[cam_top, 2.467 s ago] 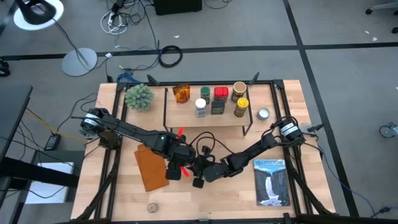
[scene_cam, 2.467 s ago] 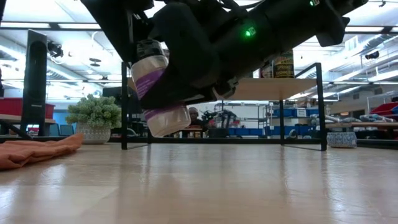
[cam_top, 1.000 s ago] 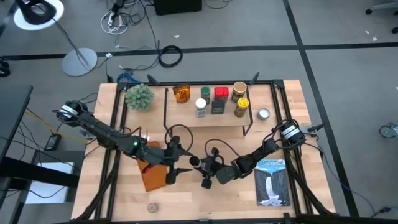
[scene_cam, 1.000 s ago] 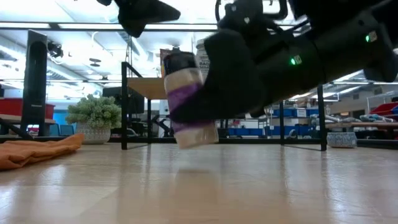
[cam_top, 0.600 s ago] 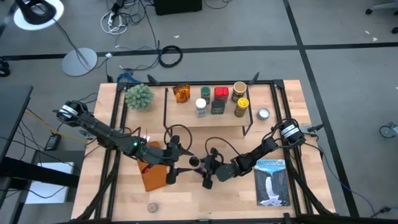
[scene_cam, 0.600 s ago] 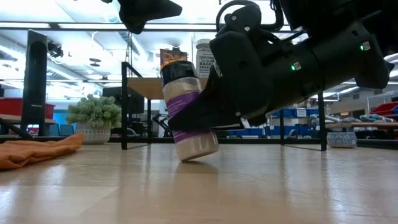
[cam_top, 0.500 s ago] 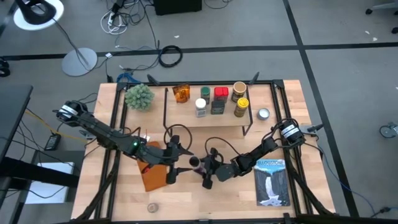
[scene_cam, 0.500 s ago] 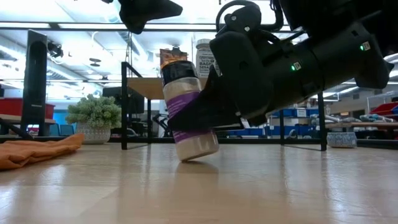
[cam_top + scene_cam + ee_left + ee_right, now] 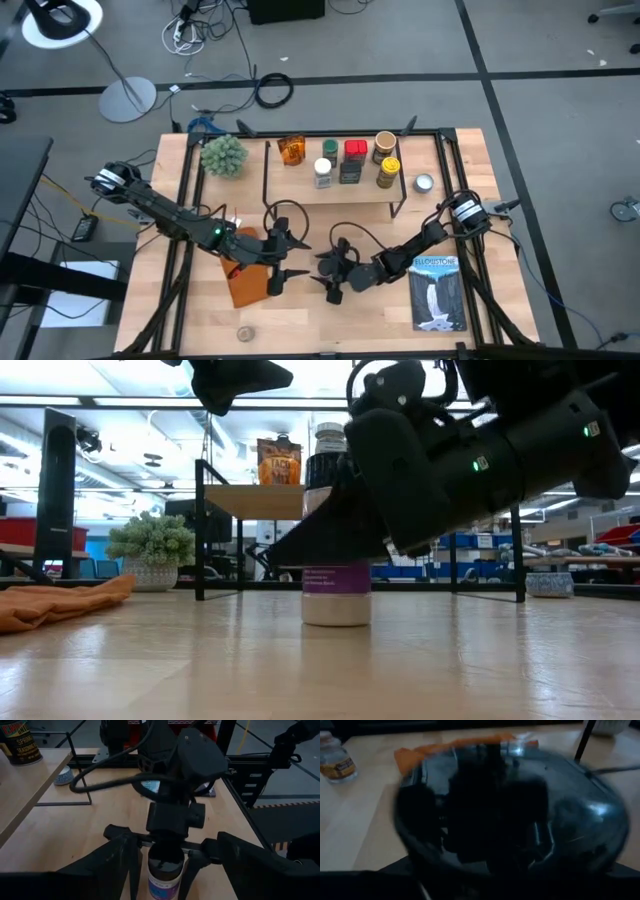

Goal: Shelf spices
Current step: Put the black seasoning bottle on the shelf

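Around me grey floor [image 9: 420, 40] is stretching out, cables [image 9: 205, 30] are trailing across it, and ceiling lights [image 9: 110, 380] are glowing overhead.

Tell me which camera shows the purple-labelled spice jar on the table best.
The low view: the purple-labelled jar stands upright on the table, its label legible. The left wrist view shows only its dark lid and some label. In the high view it is barely distinguishable; in the right wrist view it is a dark blur.

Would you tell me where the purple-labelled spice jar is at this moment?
The purple-labelled spice jar stands upright on the tabletop in front of the shelf, between the right gripper's open fingers, with the left gripper just beside it.
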